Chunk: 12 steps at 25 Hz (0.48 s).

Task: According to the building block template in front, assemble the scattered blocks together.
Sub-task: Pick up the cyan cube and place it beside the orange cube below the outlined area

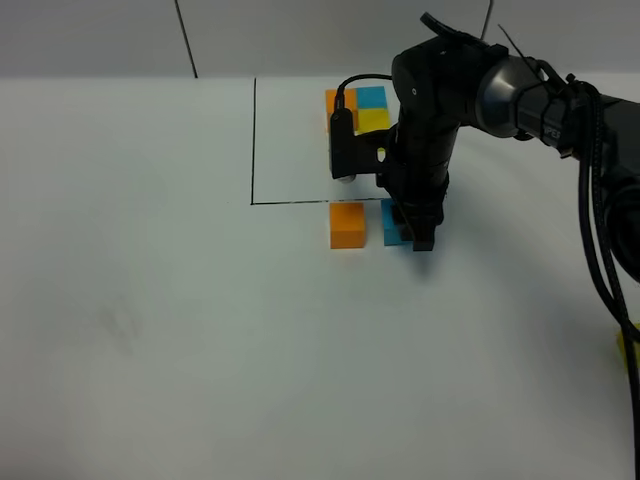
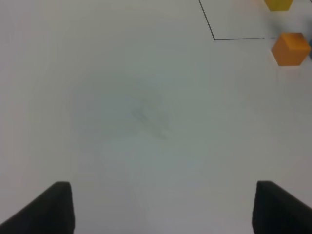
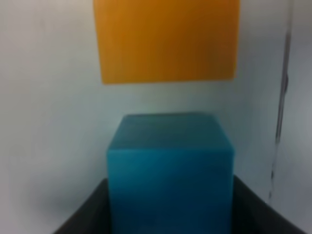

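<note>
Over the bare left side of the white worktop [image 1: 150, 300], the left claw [image 2: 164, 195] is hanging with its fingers spread wide and nothing between them, well apart from every block. Further right, at the back, the building block template [image 1: 358, 108], an L of joined orange, blue and yellow cubes, is sitting inside the thin black drawn rectangle [image 1: 253, 140]. Just in front of that rectangle's near line the small matte orange cube [image 1: 347, 224] is lying loose. Just beside it on the right, across a narrow gap, the right claw [image 1: 412, 234] is pinching the small matte light blue cube [image 1: 390, 222] at about worktop level; whether the cube is resting or hovering I cannot tell. At the far right edge a scrap of yellow [image 1: 626, 345] is peeking from behind the black cables [image 1: 600, 250]; whether it is the third cube is unclear.

The risks are lying in the closing nudge. If the blue cube is arriving slightly turned, one corner is likely to strike first and spin the orange one, since nothing is bracing it. Letting go unevenly could drag the blue cube away again.
</note>
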Motion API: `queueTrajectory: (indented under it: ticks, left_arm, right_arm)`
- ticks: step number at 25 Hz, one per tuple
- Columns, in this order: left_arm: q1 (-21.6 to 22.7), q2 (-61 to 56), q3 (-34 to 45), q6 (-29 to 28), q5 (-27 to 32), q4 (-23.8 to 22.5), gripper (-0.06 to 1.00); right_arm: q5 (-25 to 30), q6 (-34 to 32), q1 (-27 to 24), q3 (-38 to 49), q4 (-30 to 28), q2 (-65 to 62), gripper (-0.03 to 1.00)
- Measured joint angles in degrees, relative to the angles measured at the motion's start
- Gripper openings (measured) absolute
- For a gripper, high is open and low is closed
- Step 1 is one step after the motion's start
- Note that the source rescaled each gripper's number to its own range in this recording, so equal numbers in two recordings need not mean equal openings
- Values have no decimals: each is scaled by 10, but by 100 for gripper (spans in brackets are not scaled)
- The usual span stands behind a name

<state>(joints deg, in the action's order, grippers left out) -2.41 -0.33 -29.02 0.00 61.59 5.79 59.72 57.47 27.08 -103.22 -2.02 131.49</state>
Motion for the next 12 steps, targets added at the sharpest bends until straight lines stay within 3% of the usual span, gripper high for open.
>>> queueTrajectory:
  ticks: [12]
  left_arm:
    - [0, 0, 0, 0, 0, 0, 70]
  right_arm:
    - [6, 0, 0, -18, 14, 20, 26]
